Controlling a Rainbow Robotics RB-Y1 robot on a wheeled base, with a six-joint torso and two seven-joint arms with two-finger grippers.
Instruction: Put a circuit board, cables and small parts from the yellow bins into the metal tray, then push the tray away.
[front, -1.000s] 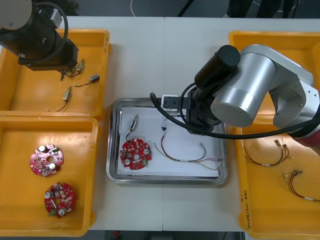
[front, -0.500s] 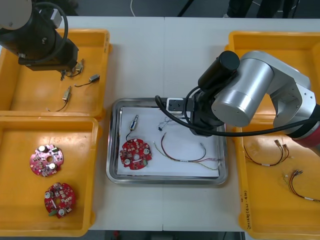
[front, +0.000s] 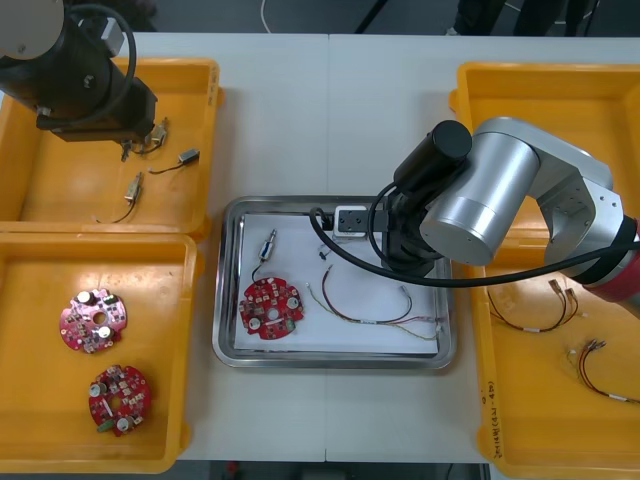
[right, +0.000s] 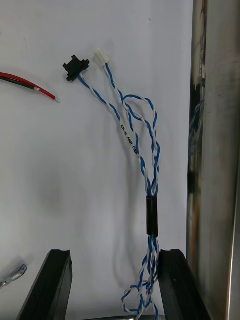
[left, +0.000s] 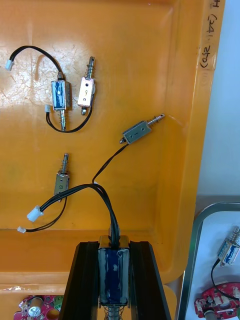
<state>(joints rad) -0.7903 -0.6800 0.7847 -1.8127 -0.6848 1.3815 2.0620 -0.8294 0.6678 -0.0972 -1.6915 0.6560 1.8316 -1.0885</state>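
Right wrist view: shows the right end effector (right: 116, 255) spread wide over the white floor of the tray (right: 210, 150), with the blue and white cable (right: 141, 150) lying loose between the fingers, close along the tray's shiny wall. Could catch the cable's lower loops on a finger while lifting and drag it out onto the worktop (front: 300, 120); could also knock the wall and shift the tray, so calls for a straight, slow rise. Elsewhere in the tray: a circuit board (front: 270, 307), a red and yellow cable (front: 370, 318) and a small part (front: 268, 245). Left wrist view: shows the left end effector (left: 114, 247) over the far left yellow bin (left: 150, 60), pinching a small metal part (left: 114, 272) with its black lead trailing down across the leads of other parts. May hook a neighbour's lead and haul a second part along, or lose the held part under a tug from that lead
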